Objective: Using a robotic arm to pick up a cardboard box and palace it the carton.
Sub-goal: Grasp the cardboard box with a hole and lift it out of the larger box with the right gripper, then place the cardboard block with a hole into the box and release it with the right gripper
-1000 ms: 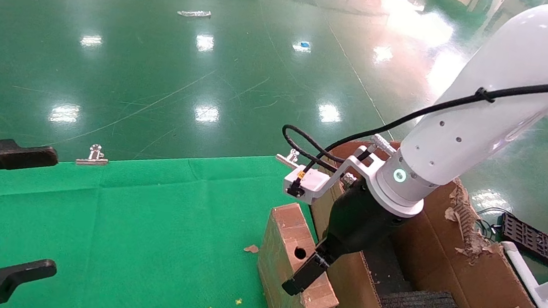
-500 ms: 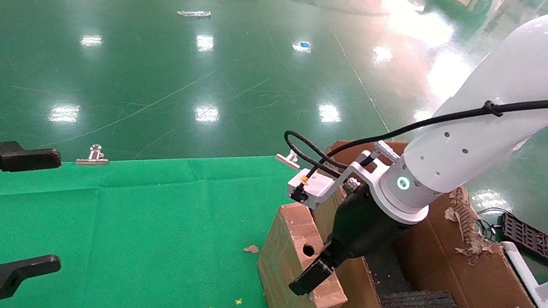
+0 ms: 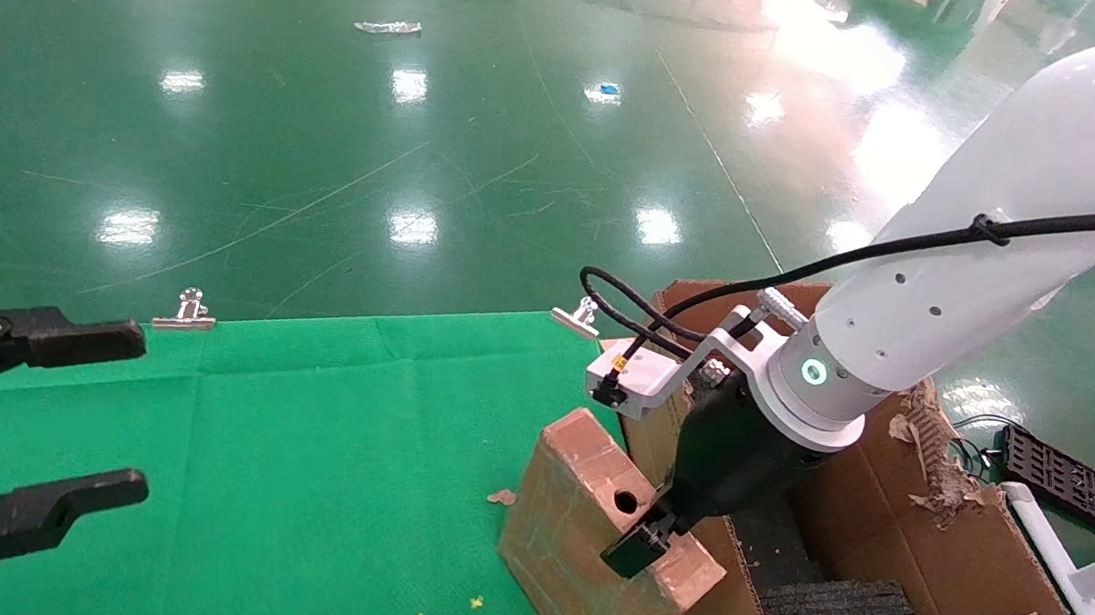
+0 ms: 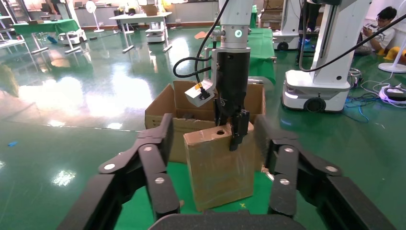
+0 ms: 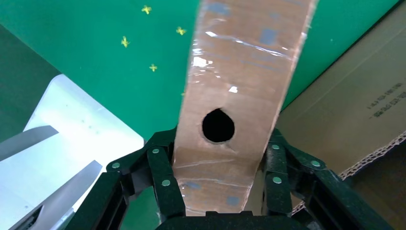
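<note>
Presently one cardboard box (image 3: 597, 543), tilted, clenched in right pincer (image 3: 640, 548); one carton (image 3: 924, 575) just beside; left pincer (image 3: 44, 420) released.

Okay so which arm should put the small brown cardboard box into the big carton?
Right. The right gripper already clamps the small brown cardboard box beside the large corrugated carton; the left gripper hangs open, far off.

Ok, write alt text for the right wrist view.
The right arm's black pincer is clamped on a narrow brown cardboard box with a round hole, above green cloth. The printed side of a large corrugated carton stands alongside.
</note>
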